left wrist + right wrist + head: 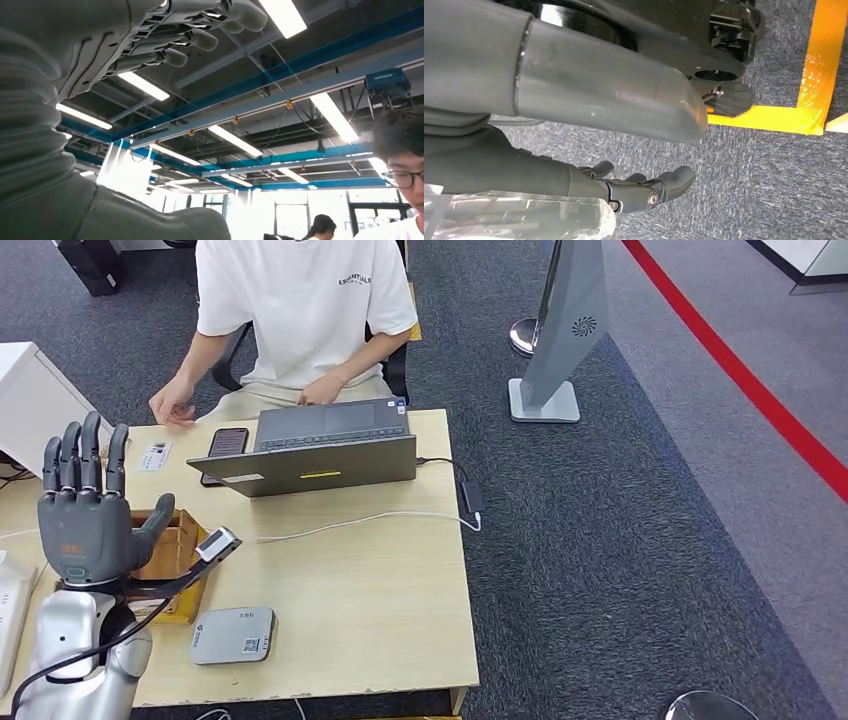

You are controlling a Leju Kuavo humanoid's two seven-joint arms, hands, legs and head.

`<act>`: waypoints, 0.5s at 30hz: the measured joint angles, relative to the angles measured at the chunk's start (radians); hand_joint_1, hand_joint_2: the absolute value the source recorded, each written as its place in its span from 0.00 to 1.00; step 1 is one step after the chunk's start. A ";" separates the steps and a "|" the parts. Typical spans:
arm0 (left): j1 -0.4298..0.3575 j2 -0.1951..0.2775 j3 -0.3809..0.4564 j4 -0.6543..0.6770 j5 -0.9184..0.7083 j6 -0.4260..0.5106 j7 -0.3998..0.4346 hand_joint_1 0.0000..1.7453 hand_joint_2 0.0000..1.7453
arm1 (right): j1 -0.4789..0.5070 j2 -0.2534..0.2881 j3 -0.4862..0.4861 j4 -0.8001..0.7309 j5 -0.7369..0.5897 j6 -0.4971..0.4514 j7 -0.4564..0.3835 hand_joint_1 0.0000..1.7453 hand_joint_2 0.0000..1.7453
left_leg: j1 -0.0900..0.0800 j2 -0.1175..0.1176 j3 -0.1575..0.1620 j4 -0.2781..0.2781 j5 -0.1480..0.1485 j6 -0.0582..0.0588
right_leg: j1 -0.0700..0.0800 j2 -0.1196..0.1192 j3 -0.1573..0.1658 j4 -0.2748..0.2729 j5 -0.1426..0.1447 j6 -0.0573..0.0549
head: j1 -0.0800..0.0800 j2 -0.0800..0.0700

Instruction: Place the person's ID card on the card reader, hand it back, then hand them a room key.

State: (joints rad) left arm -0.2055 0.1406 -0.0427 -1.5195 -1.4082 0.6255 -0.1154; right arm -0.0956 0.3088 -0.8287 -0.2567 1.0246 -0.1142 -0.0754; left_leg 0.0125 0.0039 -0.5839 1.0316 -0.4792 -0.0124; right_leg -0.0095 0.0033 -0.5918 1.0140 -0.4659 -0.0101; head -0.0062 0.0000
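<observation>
My left hand (88,510) is raised upright above the table's left side, fingers straight and apart, palm bare. In the left wrist view its fingers (190,37) spread against the ceiling with nothing in them. A small white ID card (155,455) lies flat on the table's far left, just in front of the seated person's hand (172,405). The grey card reader (232,634) sits near the front edge, right of my left arm. A wooden box (178,552) stands partly hidden behind my left hand. My right hand (639,190) hangs over grey carpet, fingers loosely extended, holding nothing.
A person in a white shirt (305,300) sits behind the table (400,620). A grey laptop (320,450) and a dark phone (228,442) lie at the back. A white cable (370,520) crosses the middle. A grey stand (565,340) is on the floor at right.
</observation>
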 joint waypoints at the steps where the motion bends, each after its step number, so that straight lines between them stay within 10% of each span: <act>1: 0.027 0.000 -0.010 -0.023 -0.003 0.005 -0.006 0.00 1.00 | 0.002 0.000 -0.002 0.000 -0.006 0.000 -0.003 0.00 0.00 | 0.000 0.001 0.000 0.000 0.000 0.000 | 0.000 0.001 0.000 0.000 0.000 0.000 | 0.000 0.000; 15: 0.457 0.049 -0.115 -0.208 -0.007 -0.012 0.042 0.00 1.00 | 0.036 -0.002 -0.042 -0.028 -0.035 0.016 -0.022 0.00 0.00 | 0.000 0.000 -0.001 0.000 -0.004 -0.001 | 0.000 0.000 -0.001 0.000 -0.005 0.002 | 0.000 0.000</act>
State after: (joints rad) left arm 0.2510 0.1893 -0.1579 -1.7273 -1.4155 0.6131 -0.0732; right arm -0.0595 0.3067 -0.8707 -0.2843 0.9899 -0.0979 -0.0977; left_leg 0.0125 0.0039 -0.5845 1.0314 -0.4836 -0.0133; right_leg -0.0095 0.0036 -0.5923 1.0138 -0.4707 -0.0083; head -0.0062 0.0000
